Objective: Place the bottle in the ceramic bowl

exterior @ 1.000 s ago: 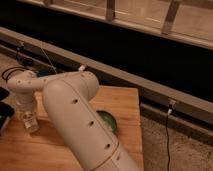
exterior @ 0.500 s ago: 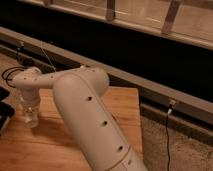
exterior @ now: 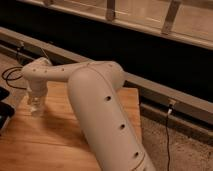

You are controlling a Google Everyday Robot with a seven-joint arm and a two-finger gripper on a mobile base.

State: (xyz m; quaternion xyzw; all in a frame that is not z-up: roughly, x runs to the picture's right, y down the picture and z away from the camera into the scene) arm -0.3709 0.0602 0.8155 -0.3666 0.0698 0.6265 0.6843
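My gripper (exterior: 36,101) is at the left side of the wooden table (exterior: 45,145), pointing down from the white arm's wrist. It is shut on the bottle (exterior: 36,109), a small pale bottle that hangs upright just below it, over the table's left part. The ceramic bowl is hidden behind my thick white arm (exterior: 100,105), which crosses the middle of the view.
A dark object (exterior: 4,114) sits at the left edge of the table. Black cables (exterior: 10,75) lie on the floor at the left. A metal rail (exterior: 165,95) runs behind the table. A grey floor with a thin cable (exterior: 167,127) lies to the right.
The gripper with the bottle has moved up and a little right, toward the table's far side. The arm has swung across and now covers the green bowl.
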